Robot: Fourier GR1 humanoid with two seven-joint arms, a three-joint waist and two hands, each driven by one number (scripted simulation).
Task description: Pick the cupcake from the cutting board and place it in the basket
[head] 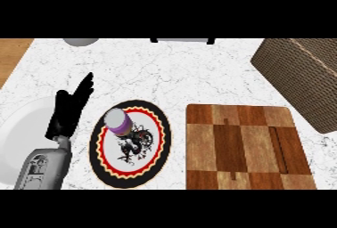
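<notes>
White marble counter point(197, 71) with grey veining filled most of the head view; a strip of wood floor or tabletop point(12, 55) showed at the upper left corner. Checkered wooden cutting board point(244, 147) sat right of centre, rectangular with rounded corners, light and dark brown blocks, a dark groove down its right side. Nothing lay on the board. Cupcake point(119, 122), with a purple wrapper and pale grey top, stood instead on a round plate point(158, 156) to the board's left, on the plate's upper left part. Plate was black-rimmed, with a red and yellow zigzag ring and a dark dragon-like figure on white in the middle. Plate edge and board edge lay just beside each other, apart by a thin strip of marble.

Woven brown basket point(299, 75) was at the upper right, coarse texture, cut off by the view's right edge, its lower corner near the board's top right corner. Open marble lay between the plate and the basket, above the board.

Left hand point(69, 111) was just left of the plate, black fingers straight and together pointing up-view, holding nothing, grey forearm below it. A white round plate point(20, 133) sat partly under that forearm at the left edge. A grey round object point(81, 41) was cut off at the top. Right hand did not show.
</notes>
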